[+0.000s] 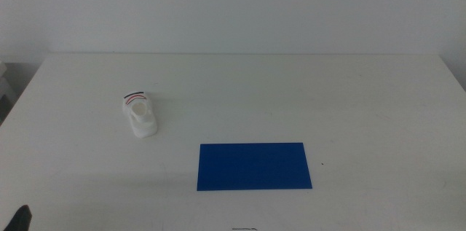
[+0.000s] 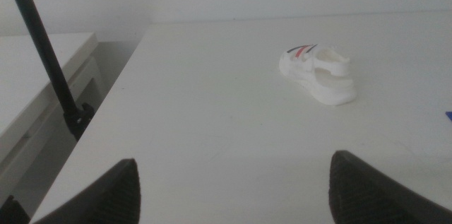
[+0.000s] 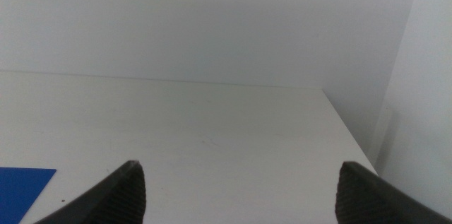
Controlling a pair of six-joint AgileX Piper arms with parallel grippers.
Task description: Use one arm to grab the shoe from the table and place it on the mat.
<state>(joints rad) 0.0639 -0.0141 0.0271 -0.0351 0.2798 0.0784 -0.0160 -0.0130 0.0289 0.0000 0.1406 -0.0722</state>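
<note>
The small white shoe point(image 1: 140, 114) with dark and red straps lies on the white table point(image 1: 291, 92) at the left, apart from the dark blue mat point(image 1: 253, 165) near the front centre. In the left wrist view the shoe point(image 2: 318, 75) lies ahead of my left gripper point(image 2: 233, 189), whose jaws stand wide apart and empty; a sliver of the mat point(image 2: 448, 115) shows at the edge. That gripper shows only as a dark tip point(image 1: 20, 218) at the middle view's bottom left. My right gripper point(image 3: 240, 192) is open and empty, off the middle view, with a corner of the mat point(image 3: 21, 189) in its view.
A black pole point(image 2: 46, 54) and a lower white surface point(image 2: 35, 75) stand beside the table's left edge. The table's right edge point(image 3: 349, 136) drops off near a white wall.
</note>
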